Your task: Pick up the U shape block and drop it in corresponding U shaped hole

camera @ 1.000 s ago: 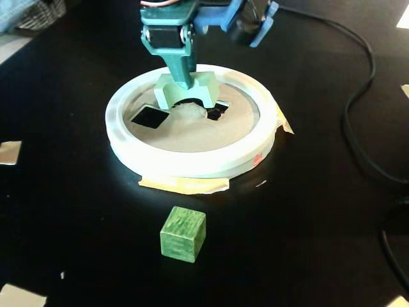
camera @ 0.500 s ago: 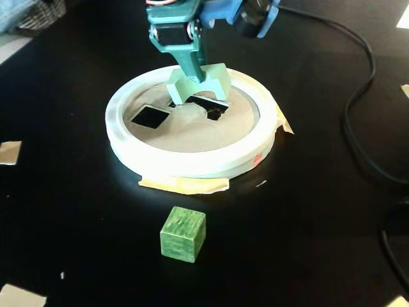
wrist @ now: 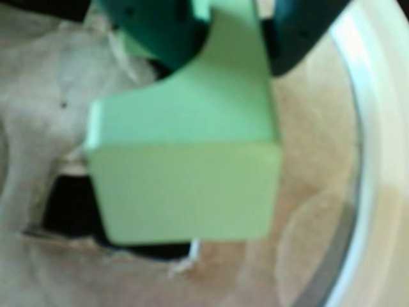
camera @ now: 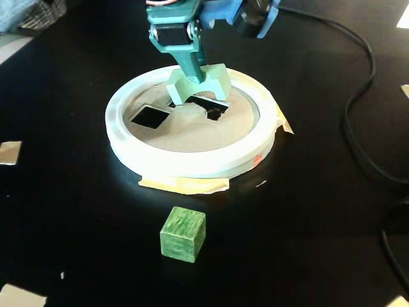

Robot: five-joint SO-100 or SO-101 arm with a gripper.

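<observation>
Pale mint-green and arch-shaped, the U shape block point(camera: 199, 85) hung in the teal two-finger gripper point(camera: 193, 78), whose jaws were closed on the middle of the arch, at its notch, so that the block's two legs pointed sideways above the brown cardboard disc point(camera: 192, 131) inside its white ring point(camera: 192, 163). In the fixed view the block sat clear of the disc, directly over the far part of the wide dark U shaped hole point(camera: 206, 105), with its long axis running roughly left to right across that view, close to the line of the cutout itself. The wrist view showed one flat leg end of the block point(wrist: 182, 192) covering most of the dark opening point(wrist: 67, 204), only a strip of it showing to the left and below. Judging from this, the block seemed nearly lined up but possibly offset or slightly twisted against the opening, so the drop would turn on squaring its length with the hole. The smaller square cutout point(camera: 149, 116) and the darker green wooden cube point(camera: 183, 234) lay well apart from the gripper.
</observation>
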